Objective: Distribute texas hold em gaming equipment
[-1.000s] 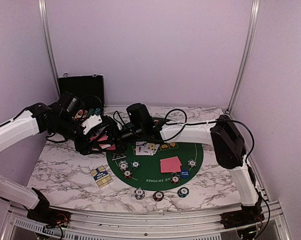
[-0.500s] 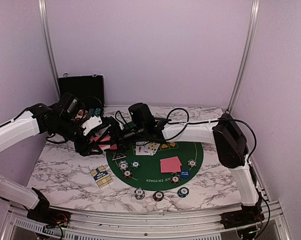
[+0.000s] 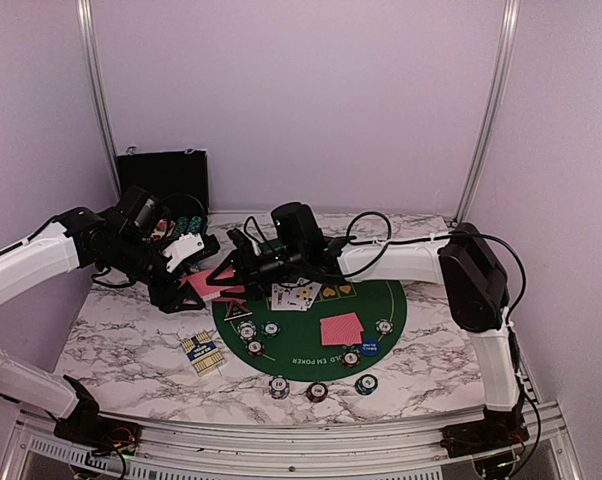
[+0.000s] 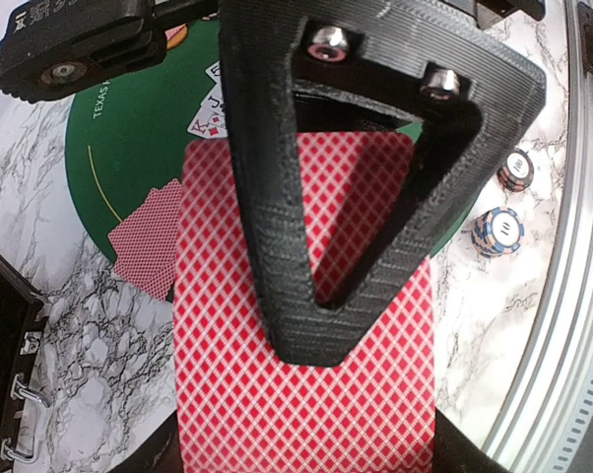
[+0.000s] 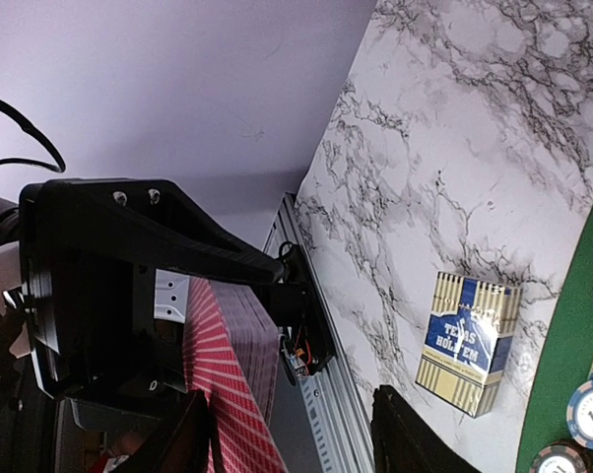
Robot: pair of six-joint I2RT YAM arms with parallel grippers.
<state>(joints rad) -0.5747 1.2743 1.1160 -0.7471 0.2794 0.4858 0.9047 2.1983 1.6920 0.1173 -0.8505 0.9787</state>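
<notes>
1. Presently, red-backed playing cards (image 4: 306,414): clamped flat between the jaws of the left gripper (image 4: 311,345); count not discernible.
2. Right gripper (image 5: 296,439): jaws apart, straddling the cards' free end; contact not discernible.
3. Orientation: long axis lies along the left fingers; the free short end projects past their tips toward the right gripper.
4. Risk: the right jaws may pinch several cards, drag the whole lot loose, or strike a left finger if misaligned.
</notes>
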